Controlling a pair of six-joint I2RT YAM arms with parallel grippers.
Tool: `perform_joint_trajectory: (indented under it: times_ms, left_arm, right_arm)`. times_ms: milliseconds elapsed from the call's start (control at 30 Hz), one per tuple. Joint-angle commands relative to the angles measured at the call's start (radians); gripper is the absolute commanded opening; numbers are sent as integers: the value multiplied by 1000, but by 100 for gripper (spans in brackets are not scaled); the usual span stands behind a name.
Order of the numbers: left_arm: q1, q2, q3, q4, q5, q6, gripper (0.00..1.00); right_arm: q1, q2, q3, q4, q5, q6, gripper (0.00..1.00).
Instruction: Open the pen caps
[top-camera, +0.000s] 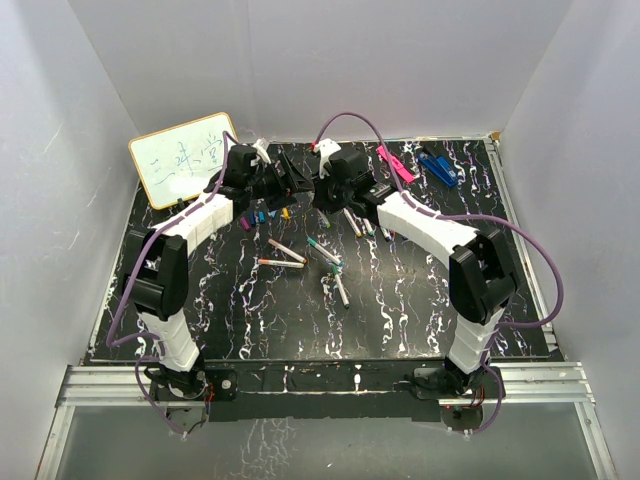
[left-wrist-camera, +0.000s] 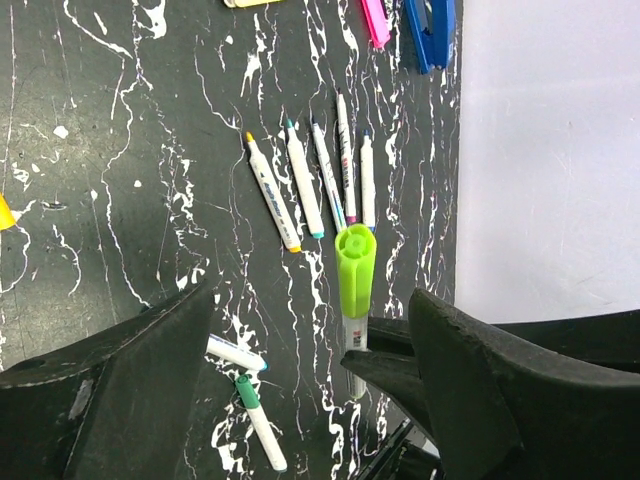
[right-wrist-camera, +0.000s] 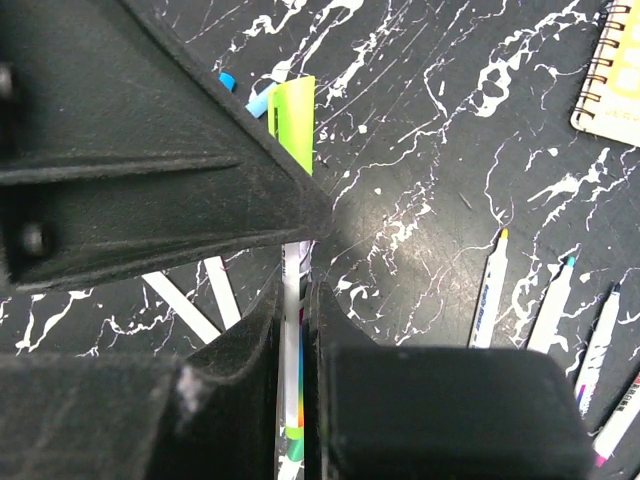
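My right gripper (right-wrist-camera: 295, 290) is shut on the pale barrel (right-wrist-camera: 291, 330) of a marker pen and holds it above the table. The pen's lime-green cap (right-wrist-camera: 295, 118) is still on. In the left wrist view the cap (left-wrist-camera: 355, 268) points toward the camera, with the right gripper's fingers (left-wrist-camera: 395, 368) on the barrel below it. My left gripper (left-wrist-camera: 310, 295) is open, its fingers wide apart on either side of the capped end and not touching it. Both grippers meet at the back centre in the top view, left (top-camera: 289, 184) and right (top-camera: 318, 187).
Several uncapped pens lie in a row (left-wrist-camera: 320, 185), with more loose pens mid-table (top-camera: 285, 250). Small loose caps (top-camera: 262, 215) lie by the left arm. A pink bar (top-camera: 394, 163) and blue clip (top-camera: 438, 166) sit back right, and a whiteboard (top-camera: 185, 158) back left.
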Motion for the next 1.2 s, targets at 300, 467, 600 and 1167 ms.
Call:
perform_joint_trajectory:
  times_ms: [300, 467, 600, 1167]
  left_arm:
    - [-6, 1, 45, 60, 12, -32, 64]
    - [-11, 2, 37, 74, 13, -37, 53]
    - [-13, 2, 36, 79, 13, -41, 50]
    - [-13, 2, 39, 88, 12, -50, 15]
  right_arm:
    - [0, -99, 23, 62, -81, -1, 0]
    - [-1, -106, 17, 71, -101, 0, 0]
    - [0, -103, 21, 70, -110, -1, 0]
    - [0, -84, 10, 51, -133, -8, 0]
